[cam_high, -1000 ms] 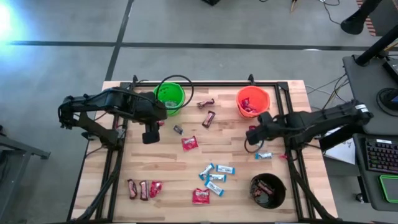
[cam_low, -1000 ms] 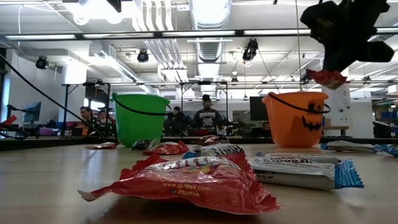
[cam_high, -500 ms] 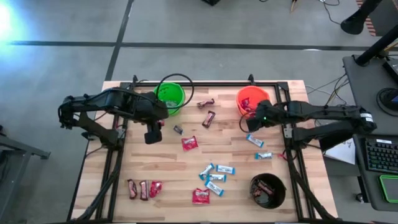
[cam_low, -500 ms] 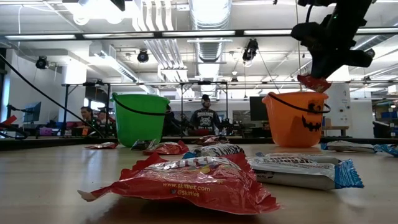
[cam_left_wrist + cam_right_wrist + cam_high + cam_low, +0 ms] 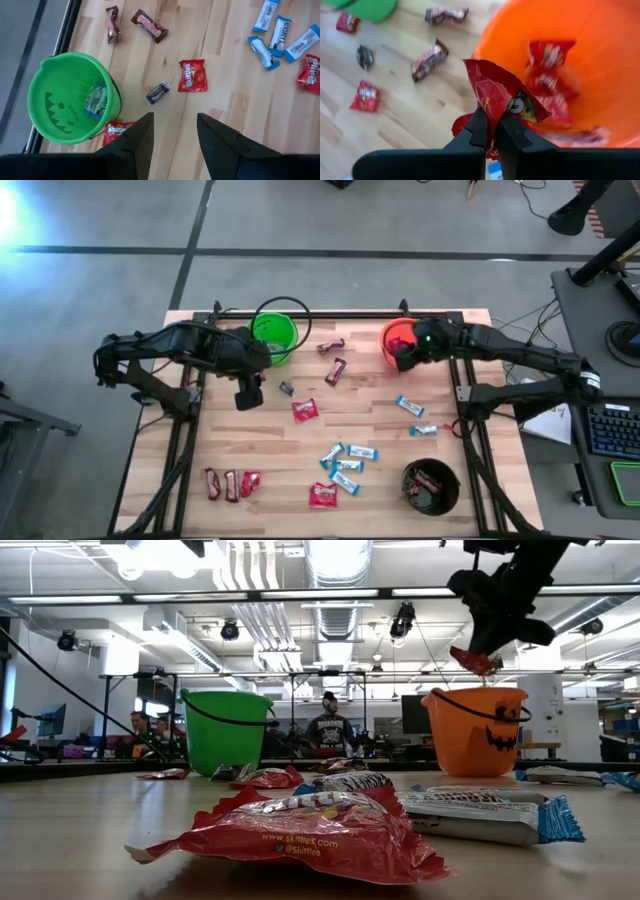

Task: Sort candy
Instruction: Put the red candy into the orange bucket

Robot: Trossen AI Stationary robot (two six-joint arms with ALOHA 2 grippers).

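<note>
**Red packet arrives over the orange bucket**

The right gripper (image 5: 490,131), pinching a flat red packet (image 5: 502,97), has swung from just in front of the orange bucket to hang above it, where other red packets already lie. Release looks like the next step. The left gripper (image 5: 172,135), fingers spread and empty, waits just beside the green bucket (image 5: 55,80). More candy (image 5: 346,463) lies scattered mid-table.

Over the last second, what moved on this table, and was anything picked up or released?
The right gripper, its fingers shut on a red candy packet, swung from just in front of the orange bucket up over it. The packet is still held, not yet dropped. The left gripper stayed open beside the green bucket, and the loose candy on the table did not move.
</note>
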